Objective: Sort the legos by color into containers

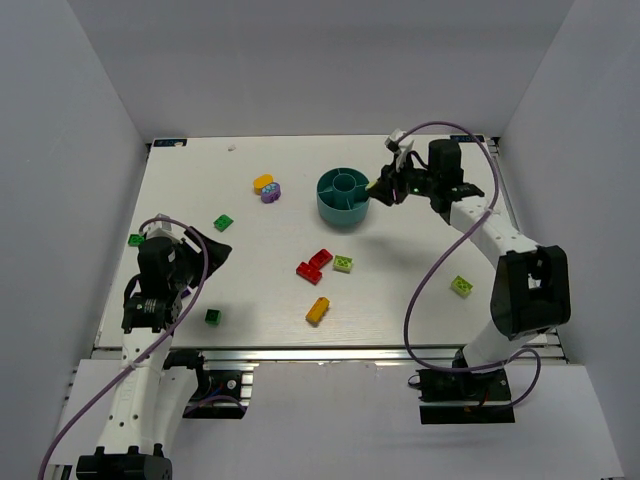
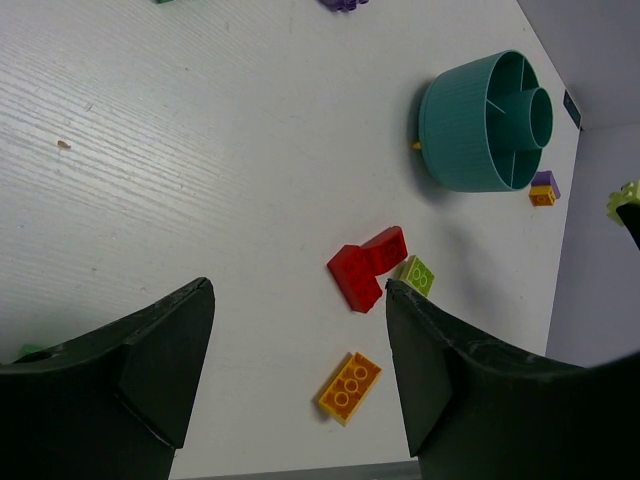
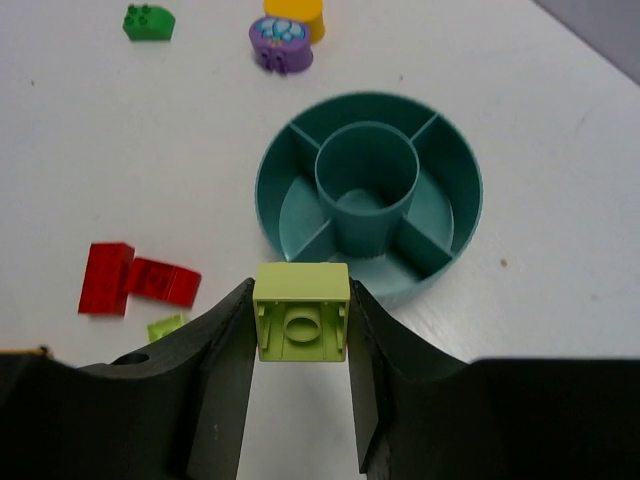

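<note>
The right tool (image 3: 300, 300) is closed on a lime green brick (image 3: 301, 312) — its two fingers pinch the brick's sides, and the hollow underside faces the wrist camera. From above, we see this tool just beside the right-hand rim of the teal dish (image 1: 328, 206), which stands toward the far side of the surface (image 1: 250, 280). In the right wrist view the held brick overlaps the dish's near wall, with the wedge compartments and the round centre well beyond it. We cannot tell whether the brick touches that wall. The left tool (image 2: 298, 320) stands wide with nothing between its fingers, over the near left part of the surface and well apart from the dish. The other pieces lie loose on the surface. Two red bricks (image 1: 315, 265) touch each other near the middle, and a second lime brick (image 1: 343, 264) lies just beside them on the right. A yellow-orange brick (image 1: 318, 311) lies closer to the arms. Left of the dish a purple brick (image 1: 270, 194) touches a rounded yellow-orange piece (image 1: 264, 182). On the left side we find a dark green brick (image 1: 224, 222), another dark green one (image 1: 214, 316) near the left arm, and a green brick (image 1: 136, 240) by the left edge — while a third lime brick (image 1: 461, 285) lies near the right arm.
</note>
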{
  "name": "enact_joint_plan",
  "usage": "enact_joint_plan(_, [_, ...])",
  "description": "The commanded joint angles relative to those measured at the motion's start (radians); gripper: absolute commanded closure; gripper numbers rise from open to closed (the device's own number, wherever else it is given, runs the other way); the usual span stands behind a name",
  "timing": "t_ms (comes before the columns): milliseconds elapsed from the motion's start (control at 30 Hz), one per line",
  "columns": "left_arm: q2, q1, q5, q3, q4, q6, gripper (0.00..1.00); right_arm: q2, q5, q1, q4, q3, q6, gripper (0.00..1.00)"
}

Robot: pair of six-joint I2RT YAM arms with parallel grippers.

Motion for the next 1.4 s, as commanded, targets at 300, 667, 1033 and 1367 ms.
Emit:
enact_joint_plan(300, [-0.015, 0.0, -0.009, 0.003, -0.003, -0.033, 0.21, 0.147, 0.031, 0.055, 0.324, 0.066, 0.08, 1.0])
enact_joint_plan(667, [-0.027, 0.0, -0.018, -0.005, -0.019, -0.04, 0.21, 0.219, 0.063, 0.056, 0.33, 0.078, 0.028, 0.91])
enact_joint_plan(1033, [-0.024, -0.001, -0.017, -0.013, -0.011, -0.042, 0.21, 0.242, 0.083, 0.058, 0.322, 0.072, 0.0, 0.54])
enact_joint_plan(1367, [-0.026, -0.001, -0.02, -0.003, -0.013, -0.044, 0.21, 0.251, 0.092, 0.056, 0.316, 0.103, 0.003, 0.43])
